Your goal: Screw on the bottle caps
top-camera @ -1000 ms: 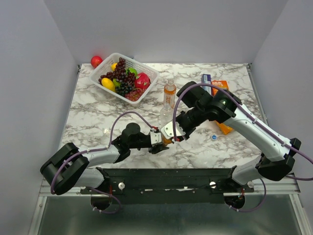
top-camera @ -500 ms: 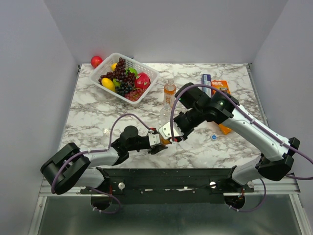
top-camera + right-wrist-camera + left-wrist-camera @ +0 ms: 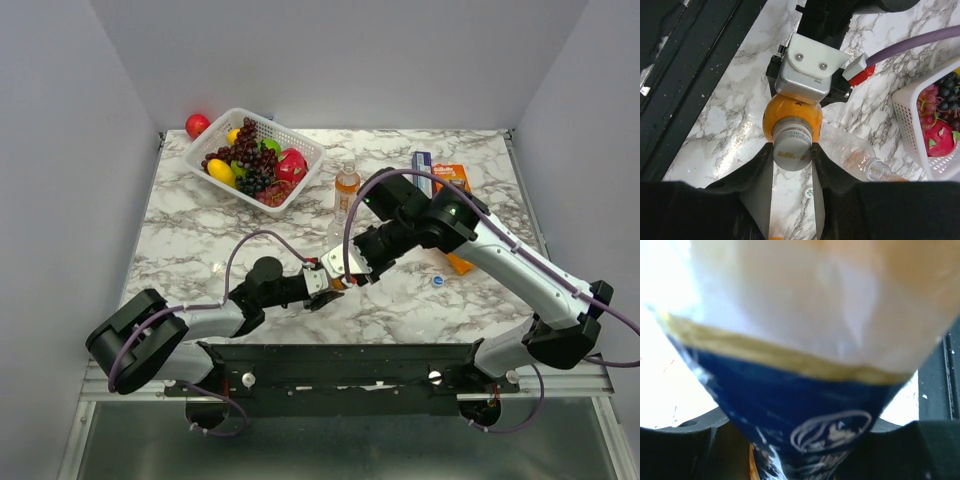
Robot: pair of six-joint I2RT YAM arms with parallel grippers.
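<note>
My left gripper (image 3: pixel 325 282) is shut on an orange drink bottle (image 3: pixel 792 116) and holds it near the front middle of the table. Its blue label (image 3: pixel 805 405) fills the left wrist view. My right gripper (image 3: pixel 792 150) is shut on the white cap (image 3: pixel 792 146) that sits on this bottle's neck, one finger on each side. The clear bottle (image 3: pixel 855 152) stands just behind it, its neck uncapped. A second orange bottle (image 3: pixel 347 185) stands further back. A blue cap (image 3: pixel 437 281) lies to the right. A tiny pale cap (image 3: pixel 217 267) lies to the left.
A white basket (image 3: pixel 300 150) of fruit stands at the back left, with a red ball (image 3: pixel 197 124) beside it. Orange snack packets (image 3: pixel 455 178) and a blue and white box (image 3: pixel 422 170) lie at the back right, partly under my right arm.
My right arm's wrist has stayed nearly in place over the bottle. My left gripper and the bottle have stayed nearly in place too.
</note>
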